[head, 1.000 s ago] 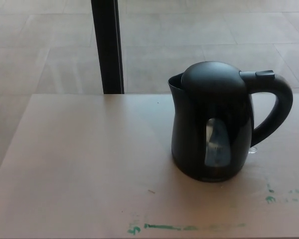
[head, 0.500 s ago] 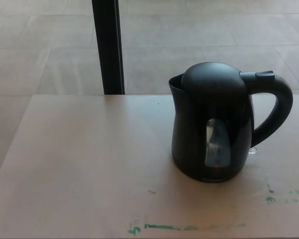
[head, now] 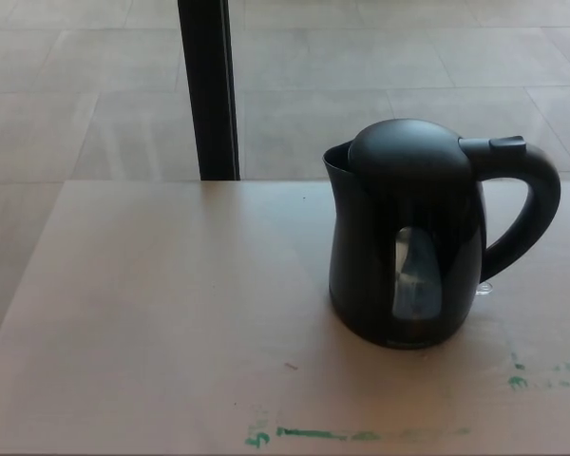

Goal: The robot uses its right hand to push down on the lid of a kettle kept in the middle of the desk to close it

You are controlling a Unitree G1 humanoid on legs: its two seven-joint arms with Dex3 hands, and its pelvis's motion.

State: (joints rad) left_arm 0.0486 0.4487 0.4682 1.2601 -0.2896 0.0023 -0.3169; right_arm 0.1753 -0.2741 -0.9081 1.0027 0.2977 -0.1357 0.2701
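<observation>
Black kettle (head: 408,256) stands upright on the pale desk (head: 161,313), right of centre, spout left, handle (head: 527,214) right. Domed lid (head: 408,152) sits down on the body. Clear water window (head: 416,275) faces front. Green marks (head: 323,435) along the near edge. Dark post (head: 209,90) behind, tiled floor (head: 95,95) beyond.

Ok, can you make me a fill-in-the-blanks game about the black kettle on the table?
1. The black plastic kettle stands on a pale wooden ____.
2. Its curved handle points to the picture's ____.
3. The smudged marks near the front edge of the desk are ____ in colour.
4. The number of robot hands in view is ____.

Missing words: desk; right; green; zero
</observation>
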